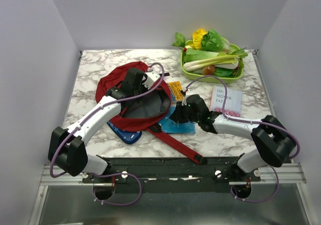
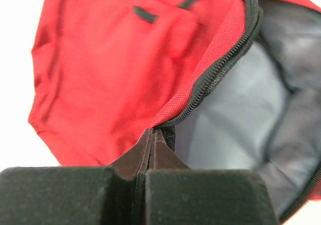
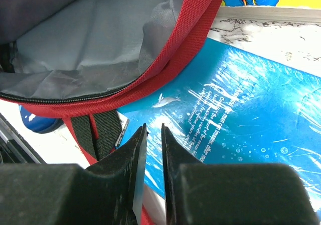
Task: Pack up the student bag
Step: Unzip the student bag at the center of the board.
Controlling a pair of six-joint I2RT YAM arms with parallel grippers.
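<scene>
The student bag (image 1: 134, 122) lies open between the arms. The left gripper (image 2: 151, 135) is pressed together on its zip rim (holding the mouth up, I judge). The right gripper (image 3: 153, 130), with only a thin gap, is at the blue book (image 3: 241, 115); I cannot tell if it grips. Next the book must slide inside.

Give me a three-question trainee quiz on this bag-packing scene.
1. True or false: the red backpack has its main compartment zipped shut.
2. The left fingers are pinched on: A) a black-ended strap, B) the backpack's zip edge, C) a blue book.
3. Fill in: the green tray at the table's far right holds ____.
Key: 1 false, the grey lining shows; 2 B; 3 vegetables.
</scene>
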